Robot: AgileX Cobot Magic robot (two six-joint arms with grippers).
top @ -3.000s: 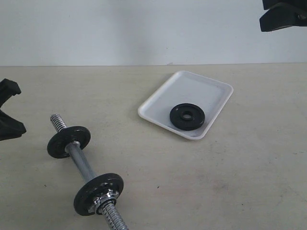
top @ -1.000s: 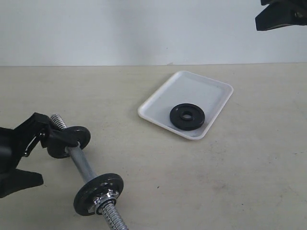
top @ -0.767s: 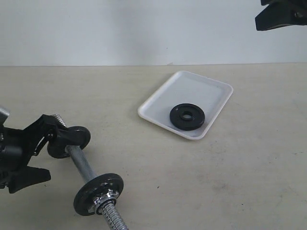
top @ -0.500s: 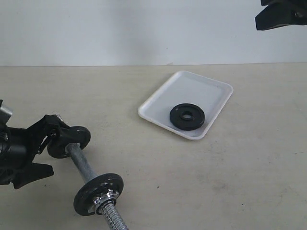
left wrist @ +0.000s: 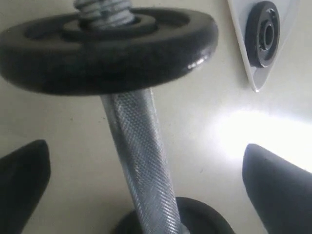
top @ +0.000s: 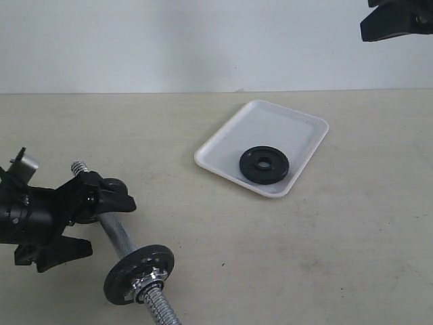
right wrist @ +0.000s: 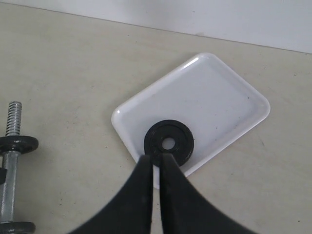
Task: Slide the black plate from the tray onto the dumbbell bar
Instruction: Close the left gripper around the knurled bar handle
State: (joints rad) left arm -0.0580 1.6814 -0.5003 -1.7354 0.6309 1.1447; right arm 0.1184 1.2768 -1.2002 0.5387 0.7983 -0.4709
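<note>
Shifted since three seconds ago: left claw, now astride the dumbbell bar, fingers spread wide either side of its knurled middle, well apart from the tray. I count one black plate, flat inside the tray, close to one rim. Right claw: fingers together, raised well above the tray.

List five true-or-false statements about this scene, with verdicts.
1. The plate lies in the tray. True.
2. The left jaws are shut on the bar. False: they stand open, straddling its knurled middle.
3. The right jaws are shut and empty. True.
4. The bar carries no discs. False: two discs sit on it.
5. The tray touches the bar. False: table shows between them.
</note>
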